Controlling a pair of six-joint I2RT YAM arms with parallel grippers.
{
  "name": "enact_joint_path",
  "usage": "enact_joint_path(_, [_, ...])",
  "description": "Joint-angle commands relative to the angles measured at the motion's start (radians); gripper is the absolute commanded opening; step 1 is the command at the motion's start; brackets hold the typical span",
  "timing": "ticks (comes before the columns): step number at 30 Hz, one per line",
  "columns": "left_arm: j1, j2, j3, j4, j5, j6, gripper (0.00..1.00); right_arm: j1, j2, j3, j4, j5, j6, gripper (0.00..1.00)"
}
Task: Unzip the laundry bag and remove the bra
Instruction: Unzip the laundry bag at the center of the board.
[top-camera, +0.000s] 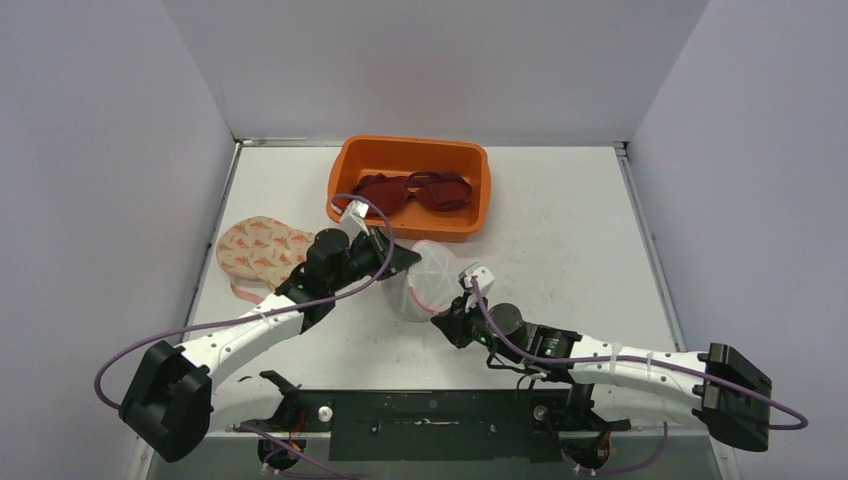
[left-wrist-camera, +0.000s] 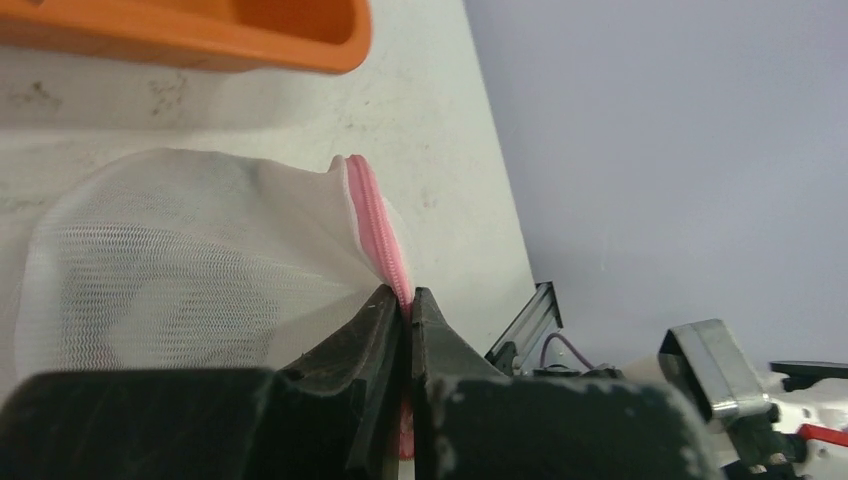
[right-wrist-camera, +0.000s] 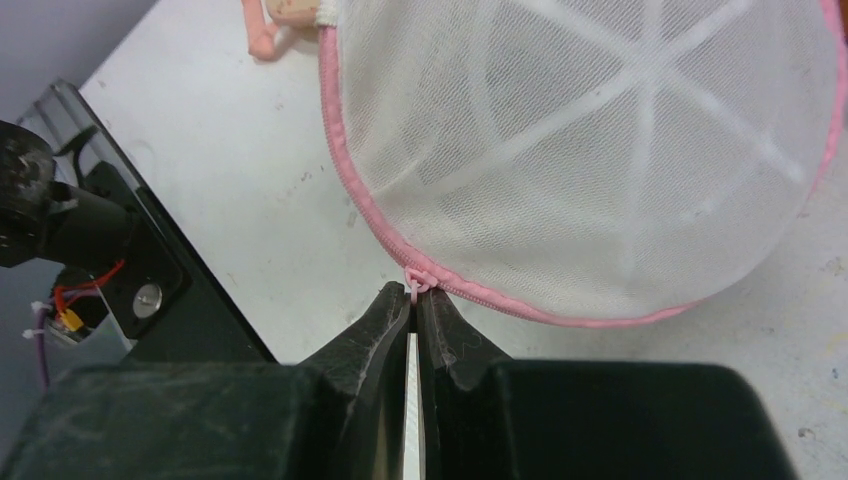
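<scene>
The laundry bag (top-camera: 436, 276) is a white mesh dome with a pink zipper round its rim, held up off the table between my grippers in front of the orange bin. My left gripper (top-camera: 407, 259) is shut on the pink zipper tape (left-wrist-camera: 378, 225) at the bag's left edge. My right gripper (right-wrist-camera: 414, 293) is shut on the small pink zipper pull (right-wrist-camera: 416, 281) at the bag's near rim. The zipper (right-wrist-camera: 350, 170) looks closed along the part I see. I see no bra in the bag: nothing distinct shows through the mesh (left-wrist-camera: 170, 290).
An orange bin (top-camera: 462, 226) behind the bag holds a dark red garment (top-camera: 415, 189). A peach patterned padded piece (top-camera: 260, 250) with a pink strap lies left of the left arm. White walls enclose the table. The black mounting rail (top-camera: 430, 412) runs along the near edge.
</scene>
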Motion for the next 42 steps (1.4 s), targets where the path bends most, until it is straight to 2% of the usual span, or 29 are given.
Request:
enact_joint_path(1, [0.012, -0.043, -0.093, 0.07, -0.023, 0.029, 0.0, 0.026, 0.068, 0.008, 0.111, 0.041, 0.007, 0.05])
enact_joint_path(2, [0.013, -0.063, -0.117, 0.063, -0.042, 0.025, 0.01, 0.028, 0.081, 0.001, 0.125, 0.042, 0.014, 0.05])
enact_joint_path(4, [0.013, -0.107, -0.158, 0.051, -0.073, 0.012, 0.11, 0.033, 0.11, -0.007, 0.146, 0.04, 0.022, 0.05])
enact_joint_path(5, [0.011, -0.132, -0.179, 0.043, -0.091, 0.003, 0.2, 0.036, 0.122, -0.009, 0.151, 0.039, 0.026, 0.05])
enact_joint_path(8, [0.004, -0.225, -0.221, -0.013, -0.134, -0.025, 0.56, 0.046, 0.147, -0.014, 0.171, 0.036, 0.032, 0.05])
enact_joint_path(10, [-0.008, -0.285, -0.235, -0.09, -0.178, -0.044, 0.72, 0.051, 0.157, -0.012, 0.178, 0.032, 0.038, 0.05])
enact_joint_path(13, [-0.04, -0.387, -0.236, -0.249, -0.257, -0.074, 0.82, 0.062, 0.173, -0.003, 0.181, 0.026, 0.04, 0.05])
enact_joint_path(19, [-0.189, -0.531, -0.208, -0.605, -0.483, -0.218, 0.84, 0.084, 0.208, 0.022, 0.193, 0.028, 0.044, 0.05])
enact_joint_path(24, [-0.316, -0.588, -0.251, -0.709, -0.582, -0.389, 0.84, 0.088, 0.254, 0.041, 0.221, 0.007, 0.046, 0.05])
enact_joint_path(32, [-0.409, -0.584, -0.311, -0.57, -0.617, -0.482, 0.82, 0.097, 0.314, 0.07, 0.253, -0.028, 0.037, 0.05])
enact_joint_path(37, [-0.418, -0.525, -0.389, -0.334, -0.617, -0.518, 0.66, 0.104, 0.313, 0.071, 0.292, -0.053, 0.036, 0.05])
enact_joint_path(42, [-0.42, -0.459, -0.395, -0.235, -0.637, -0.525, 0.56, 0.107, 0.314, 0.077, 0.299, -0.064, 0.036, 0.05])
